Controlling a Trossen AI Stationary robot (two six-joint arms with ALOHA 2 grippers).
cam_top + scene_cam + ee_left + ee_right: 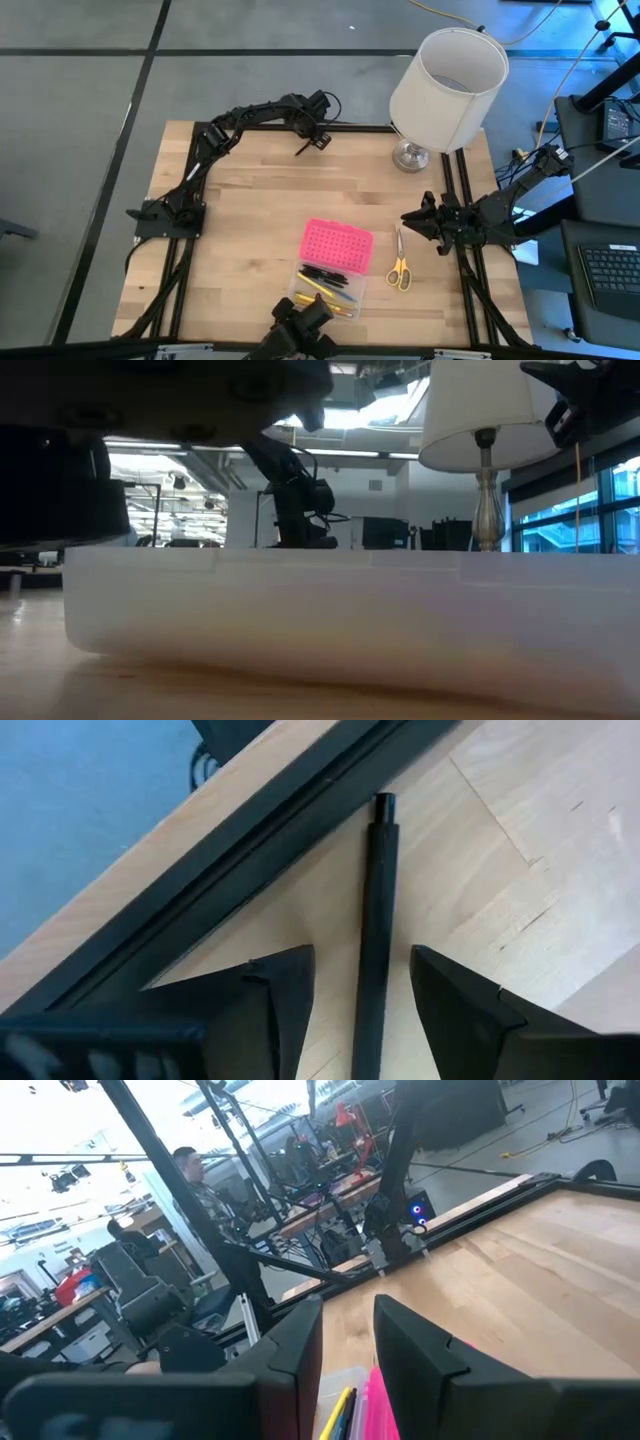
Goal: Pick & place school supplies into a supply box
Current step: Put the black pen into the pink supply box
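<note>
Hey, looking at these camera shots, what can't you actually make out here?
- Low view: the clear plastic supply box fills the frame, blurred, hiding the table behind it.
- Left wrist view: the thin black pen is cut off by the bottom edge.
- High view: the pens in the box are too small to count.

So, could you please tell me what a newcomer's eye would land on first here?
Probably the bright pink supply box near the table's front middle, lid open, pens inside. Next, the big white-shaded lamp at the back right corner. Then the left gripper, its fingers open astride a black pen by the back rail.
</note>
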